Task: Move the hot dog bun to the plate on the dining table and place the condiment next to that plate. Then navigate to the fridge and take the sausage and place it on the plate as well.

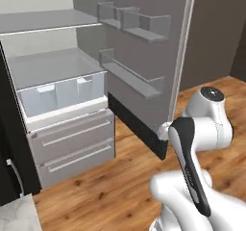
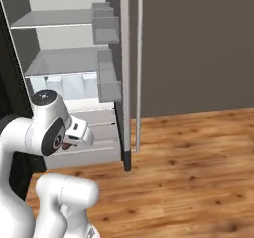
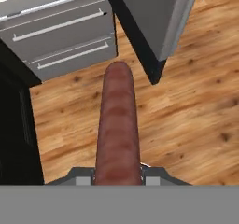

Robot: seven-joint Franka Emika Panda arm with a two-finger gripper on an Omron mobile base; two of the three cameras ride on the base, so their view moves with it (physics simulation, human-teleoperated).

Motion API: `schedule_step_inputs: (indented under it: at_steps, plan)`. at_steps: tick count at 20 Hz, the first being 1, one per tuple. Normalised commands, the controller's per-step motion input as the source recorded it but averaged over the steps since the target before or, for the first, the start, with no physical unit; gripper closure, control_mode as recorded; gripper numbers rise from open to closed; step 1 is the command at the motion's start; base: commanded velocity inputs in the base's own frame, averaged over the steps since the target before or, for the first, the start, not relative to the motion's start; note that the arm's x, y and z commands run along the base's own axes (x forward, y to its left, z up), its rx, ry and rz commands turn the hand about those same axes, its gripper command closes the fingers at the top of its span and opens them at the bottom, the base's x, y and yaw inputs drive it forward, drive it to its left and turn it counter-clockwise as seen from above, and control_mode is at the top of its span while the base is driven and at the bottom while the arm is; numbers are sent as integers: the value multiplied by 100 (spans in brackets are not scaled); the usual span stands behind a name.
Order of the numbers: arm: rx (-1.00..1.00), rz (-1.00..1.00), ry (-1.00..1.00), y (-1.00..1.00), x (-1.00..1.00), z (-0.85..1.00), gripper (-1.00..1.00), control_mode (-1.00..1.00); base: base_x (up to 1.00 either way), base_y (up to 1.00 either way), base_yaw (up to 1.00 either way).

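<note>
Floor [image 1: 120,186]: we see warm brown wood planks with dark knots, running under everything.
Wall [image 2: 198,43]: we see a plain dark grey-brown surface behind the open door.
Corner slab [image 1: 17,215]: we see a bit of pale marble at the lower left of the left base view.
Light: we find it even and soft, with a faint shadow on the planks.

Glossy white rounded arm [image 1: 204,129], black joint panels, grey cap.
</note>
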Motion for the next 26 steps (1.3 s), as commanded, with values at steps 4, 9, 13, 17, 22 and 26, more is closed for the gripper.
schedule_step_inputs:
  at_steps: [4, 9, 13, 17, 22, 26]
  plan:
    - [0, 0, 0, 0, 0, 0, 100, 100, 0, -39, -92]
    - [0, 0, 0, 0, 0, 0, 100, 100, 1, -59, -90]
    - [0, 0, 0, 0, 0, 0, 100, 100, 5, -68, -88]
    - [0, 0, 0, 0, 0, 0, 100, 100, 39, -65, -77]
    - [0, 0, 0, 0, 0, 0, 100, 100, 97, -43, -54]
    - [0, 0, 0, 0, 0, 0, 100, 100, 100, -27, -41]
